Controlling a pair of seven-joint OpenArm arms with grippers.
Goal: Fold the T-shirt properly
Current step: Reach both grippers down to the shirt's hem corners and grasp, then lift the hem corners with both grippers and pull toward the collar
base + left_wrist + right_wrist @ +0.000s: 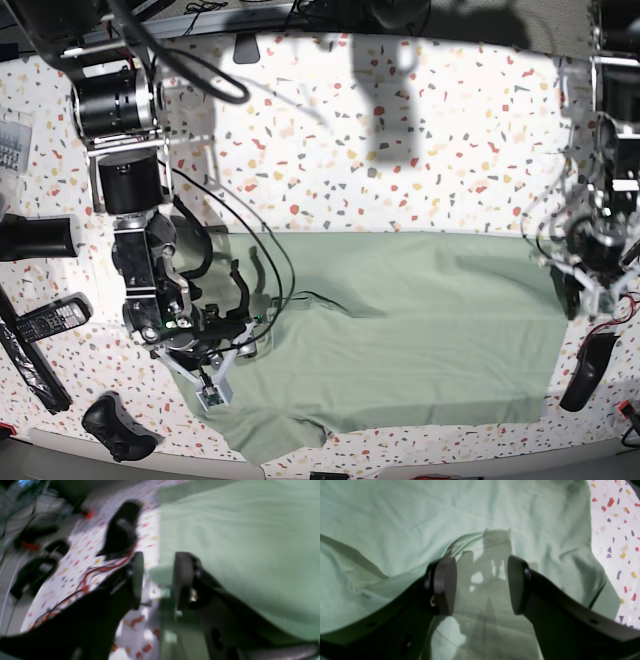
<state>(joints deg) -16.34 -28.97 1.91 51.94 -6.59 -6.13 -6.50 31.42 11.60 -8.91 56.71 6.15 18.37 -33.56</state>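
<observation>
We see the T-shirt (420, 330), pale sage green and plain, spread flat across the lower middle of the base view as a wide band reaching from lower left to the right side. Its top edge runs straight; its lower left corner juts down towards the bottom edge of the frame. Soft creases cross the cloth, with a shallow fold left of centre. In the right wrist view the cloth (495, 512) fills most of the frame, lightly rumpled.
</observation>
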